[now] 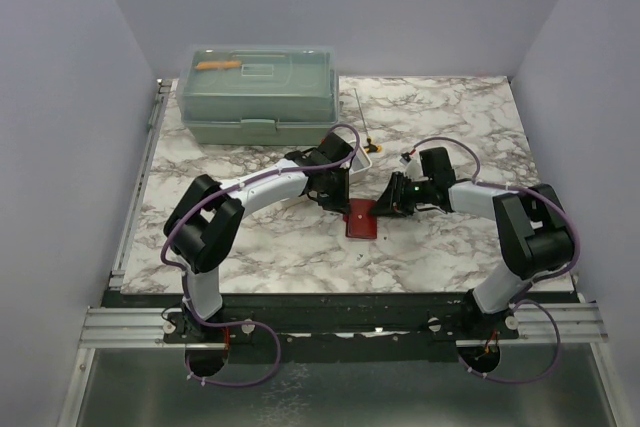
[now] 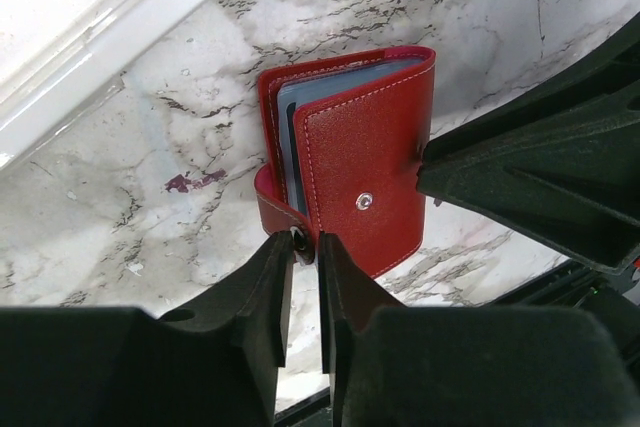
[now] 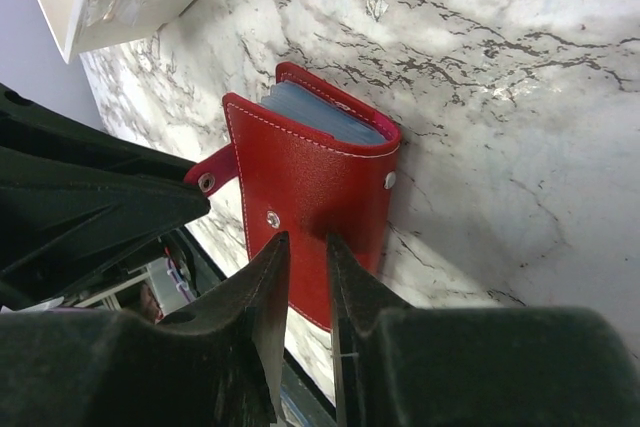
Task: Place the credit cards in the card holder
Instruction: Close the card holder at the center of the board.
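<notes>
The red card holder [image 1: 360,222] lies on the marble table between my two grippers, its cover partly open. Blue-grey credit cards [image 2: 285,117] sit edge-on inside it, and their edges [image 3: 315,112] also show in the right wrist view. My left gripper [image 2: 304,245] is shut on the holder's snap strap [image 3: 210,179] at its near corner. My right gripper [image 3: 306,240] has its jaws a narrow gap apart, with part of the holder between them. Its tips rest on the red cover [image 3: 320,187] near a snap stud. In the top view both grippers [image 1: 340,205] [image 1: 385,205] flank the holder.
A pale green lidded toolbox [image 1: 255,92] stands at the back left of the table; a small white tray's edge [image 2: 100,27] shows near the left wrist. A thin rod with a yellow tip [image 1: 366,132] lies behind the grippers. Grey walls close in three sides.
</notes>
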